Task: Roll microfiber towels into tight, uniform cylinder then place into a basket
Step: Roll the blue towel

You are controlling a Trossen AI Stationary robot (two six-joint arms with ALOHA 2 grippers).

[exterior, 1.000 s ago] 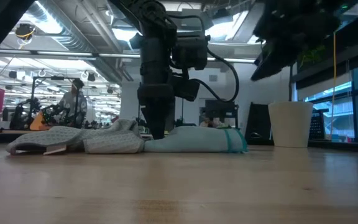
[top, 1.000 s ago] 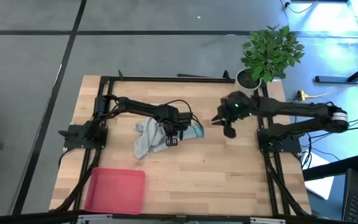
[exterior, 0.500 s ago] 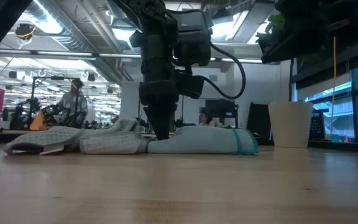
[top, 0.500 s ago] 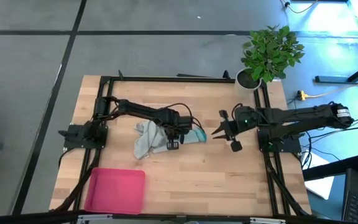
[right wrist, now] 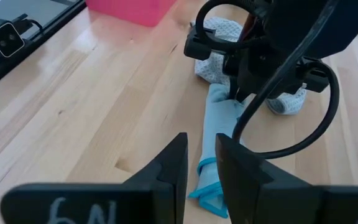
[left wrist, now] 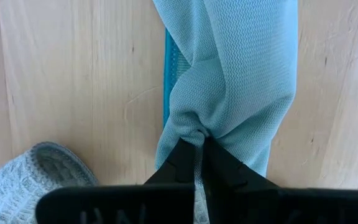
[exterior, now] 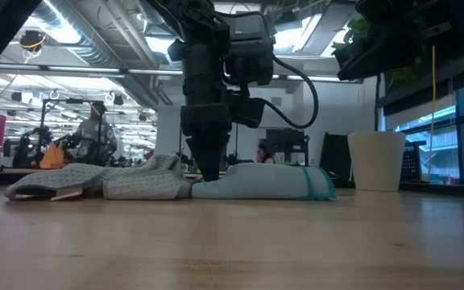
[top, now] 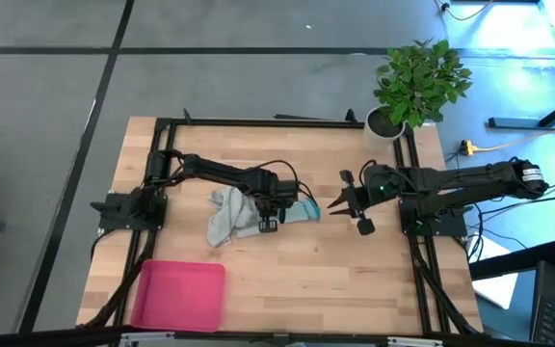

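Here, left hand (left wrist: 196,163) pinches blue towel's (left wrist: 241,74) edge.

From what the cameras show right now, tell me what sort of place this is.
Probably a robotics lab or open workshop. A wooden table carries two dark arms on a black frame. Behind it in the low view run exposed ceiling ducts, more benches with equipment, and a person working.

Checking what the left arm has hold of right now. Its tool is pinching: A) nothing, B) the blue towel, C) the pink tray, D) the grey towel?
B: the left tool is shut on a bunched fold of the blue towel; the grey towel lies beside it.
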